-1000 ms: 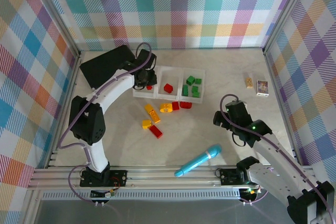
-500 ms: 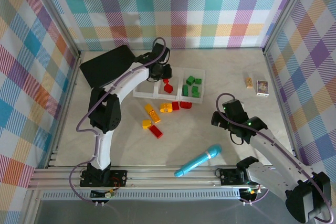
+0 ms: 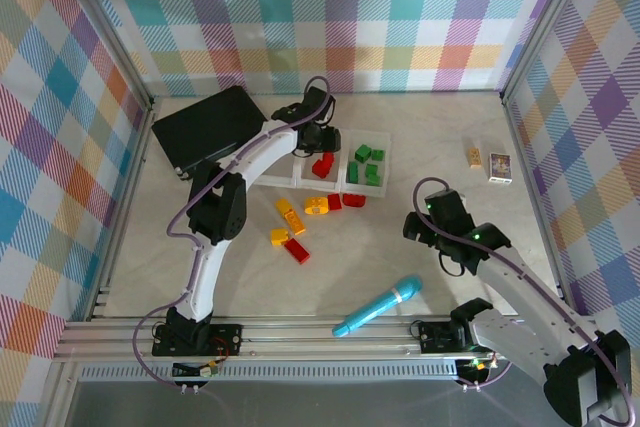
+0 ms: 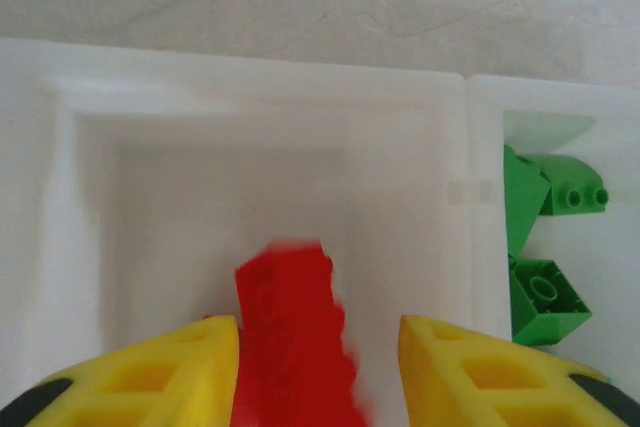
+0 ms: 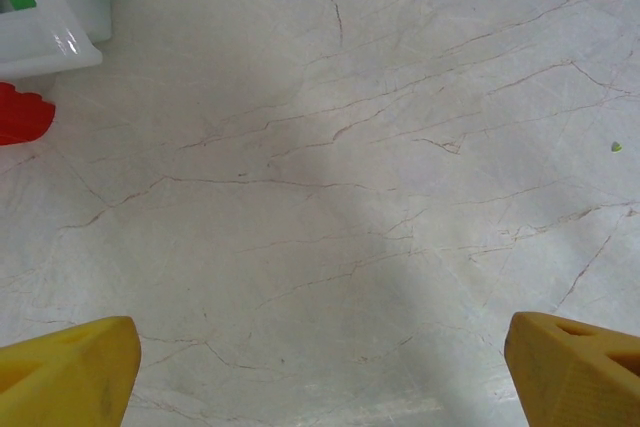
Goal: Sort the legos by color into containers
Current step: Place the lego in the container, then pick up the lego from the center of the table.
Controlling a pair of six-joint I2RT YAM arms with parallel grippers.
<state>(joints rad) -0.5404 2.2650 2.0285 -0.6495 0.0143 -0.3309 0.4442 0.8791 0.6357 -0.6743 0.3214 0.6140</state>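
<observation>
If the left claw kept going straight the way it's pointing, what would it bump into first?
Probably the blurred red studded plastic brick between the yellow fingers of the left claw, then the white plastic tray's middle compartment floor; depth is unclear.

Glossy, smooth white plastic on the low-walled rectangular tray (image 4: pixel 455 87); the studded red brick (image 4: pixel 290 337) looks plastic too, the green studded bricks (image 4: pixel 545 297) shiny moulded plastic, and the pale marble-look tabletop (image 5: pixel 350 147) reads matt, finely veined
</observation>
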